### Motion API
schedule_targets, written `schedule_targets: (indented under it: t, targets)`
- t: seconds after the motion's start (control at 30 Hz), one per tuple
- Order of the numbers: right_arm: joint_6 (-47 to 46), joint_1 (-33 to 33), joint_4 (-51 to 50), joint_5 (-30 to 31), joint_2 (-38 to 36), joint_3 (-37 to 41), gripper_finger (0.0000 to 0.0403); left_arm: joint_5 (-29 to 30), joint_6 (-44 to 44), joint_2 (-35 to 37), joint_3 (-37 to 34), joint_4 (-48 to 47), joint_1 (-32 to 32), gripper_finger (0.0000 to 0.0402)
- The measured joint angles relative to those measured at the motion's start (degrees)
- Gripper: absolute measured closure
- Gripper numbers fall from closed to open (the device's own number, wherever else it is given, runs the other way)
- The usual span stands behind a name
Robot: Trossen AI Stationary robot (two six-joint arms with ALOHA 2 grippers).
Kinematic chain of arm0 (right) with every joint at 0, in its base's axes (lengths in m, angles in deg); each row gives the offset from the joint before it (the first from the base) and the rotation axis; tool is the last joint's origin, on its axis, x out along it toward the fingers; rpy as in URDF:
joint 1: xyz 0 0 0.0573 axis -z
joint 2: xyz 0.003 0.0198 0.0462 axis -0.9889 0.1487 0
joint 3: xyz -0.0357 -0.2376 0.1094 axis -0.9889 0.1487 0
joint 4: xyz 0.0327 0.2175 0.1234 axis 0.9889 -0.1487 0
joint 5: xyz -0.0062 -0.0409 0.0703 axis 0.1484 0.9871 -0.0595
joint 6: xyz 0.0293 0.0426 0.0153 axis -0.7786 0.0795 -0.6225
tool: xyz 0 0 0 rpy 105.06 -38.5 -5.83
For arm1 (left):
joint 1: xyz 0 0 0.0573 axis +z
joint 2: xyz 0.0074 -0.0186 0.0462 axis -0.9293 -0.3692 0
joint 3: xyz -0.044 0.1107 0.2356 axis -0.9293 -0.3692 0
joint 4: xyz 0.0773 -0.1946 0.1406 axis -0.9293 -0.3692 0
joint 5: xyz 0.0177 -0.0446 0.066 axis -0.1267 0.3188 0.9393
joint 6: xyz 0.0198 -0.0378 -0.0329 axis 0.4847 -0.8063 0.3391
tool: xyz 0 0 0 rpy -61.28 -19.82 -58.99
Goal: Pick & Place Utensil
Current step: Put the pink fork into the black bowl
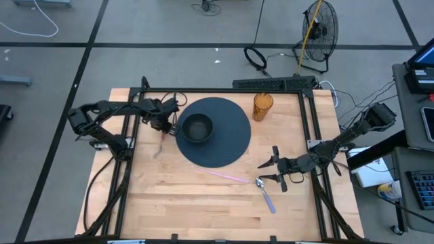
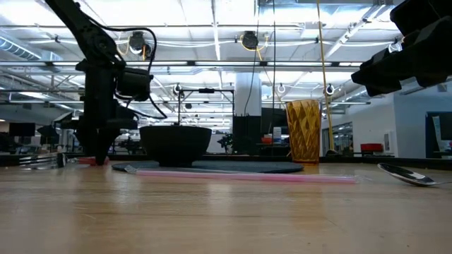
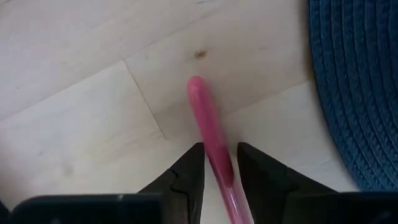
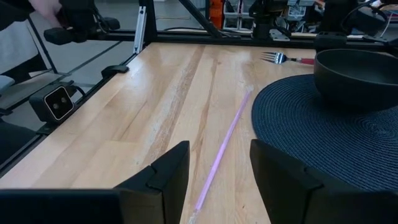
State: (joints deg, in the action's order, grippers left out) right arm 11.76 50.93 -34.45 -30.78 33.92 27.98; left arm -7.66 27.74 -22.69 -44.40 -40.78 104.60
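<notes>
Pale planked wooden worktop (image 1: 203, 203) up front, smooth and lightly glossy. Carries a round dark blue woven mat (image 1: 230, 142), coarsely ribbed. Seated on the mat's left half: a matte black round bowl (image 1: 197, 127). Just past the mat's far right edge, upright on the wood: an amber translucent faceted cup (image 1: 263, 106); contents not discernible. Lying flat off the mat's near edge: a thin pink straw (image 1: 224, 175). Left of the mat: a metal fork (image 3: 208, 118), its glossy pink handle between the left gripper's (image 1: 165, 127) jaws; cannot tell whether clamped. Near the straw's right end: a shiny metal spoon (image 1: 266, 193). Hovering beside the spoon: right gripper (image 1: 271, 171), jaws spread apart, holding nothing.
</notes>
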Motion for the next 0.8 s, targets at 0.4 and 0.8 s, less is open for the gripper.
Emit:
schedule_targets:
  t: [0.4, 0.8]
  targets:
    - [0.0, 0.0, 0.5, 0.0, 0.0, 0.0, 0.0239, 1.1, 2.9, 0.0, -1.1, 1.4, 0.0, 0.0369]
    - [0.0, 0.0, 0.9, 0.0, 0.0, 0.0, 0.0239, 3.4, 3.3, 1.7, -1.2, 1.9, 0.0, 0.0373]
